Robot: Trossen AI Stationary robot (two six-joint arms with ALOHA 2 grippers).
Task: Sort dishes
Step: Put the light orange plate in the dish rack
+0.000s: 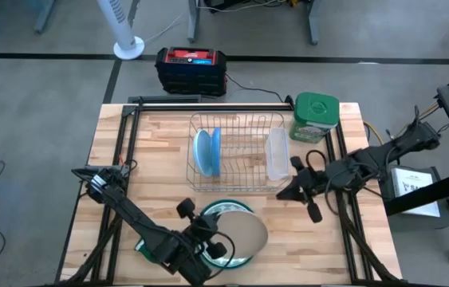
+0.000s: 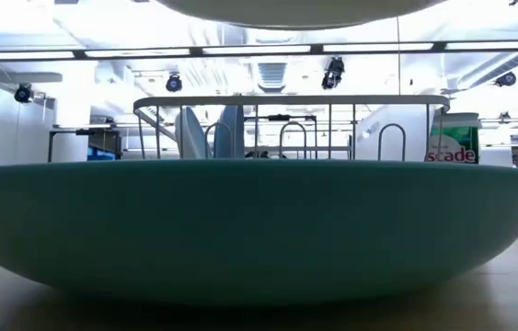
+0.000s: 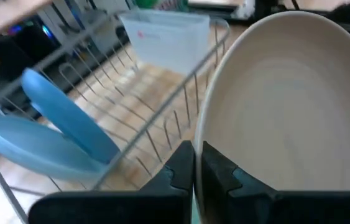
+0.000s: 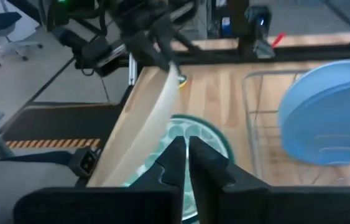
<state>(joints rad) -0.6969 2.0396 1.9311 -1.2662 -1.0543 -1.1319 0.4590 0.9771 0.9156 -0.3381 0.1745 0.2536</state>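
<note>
Rack (image 1: 236, 171) holds two blue plates (image 1: 206, 152).

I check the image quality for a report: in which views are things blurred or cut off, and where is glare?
Low view: the teal-rimmed plate fills the frame, ceiling lights glare. Left wrist view: cream plate and blue plates soft. Right wrist view: all soft. High view: evenly lit.

grey floor (image 1: 41, 88) around the table, white fan base (image 1: 128, 48), long ceiling lights (image 2: 240, 51) overhead.
</note>
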